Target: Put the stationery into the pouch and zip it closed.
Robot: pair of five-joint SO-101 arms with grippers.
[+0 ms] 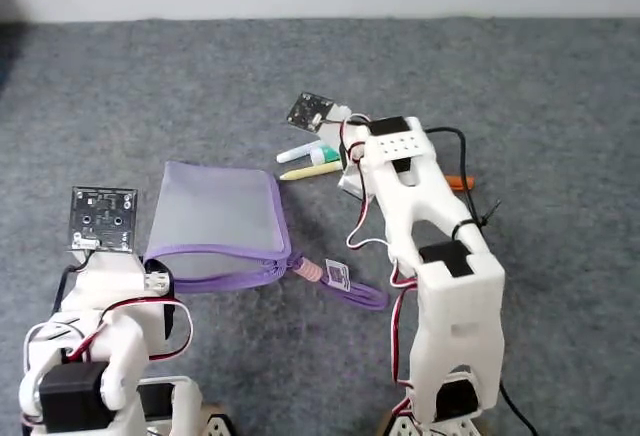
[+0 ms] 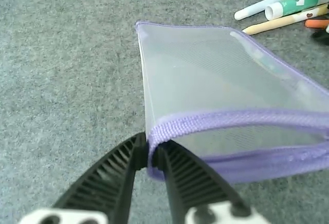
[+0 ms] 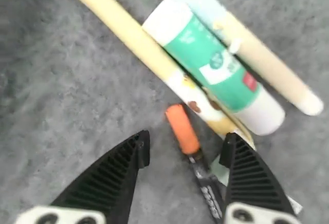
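Left hand [image 2: 150, 150] clamps the ribbed purple corner of the translucent mesh pouch [image 2: 216, 80]; right hand [image 3: 186, 139], spread, straddles a slim orange-tipped pen [image 3: 182, 128] beside the cylindrical glue stick [image 3: 211, 64].

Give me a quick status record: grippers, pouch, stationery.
left gripper: shut on the corner of the pouch at its zip edge
right gripper: open, straddling the orange pen
pouch: mouth end held up off the grey mat, mouth looks open, nothing seen inside
stationery: orange pen, glue stick, yellow pencil, pale pen, bunched on the mat outside the pouch
zipping: not yet done
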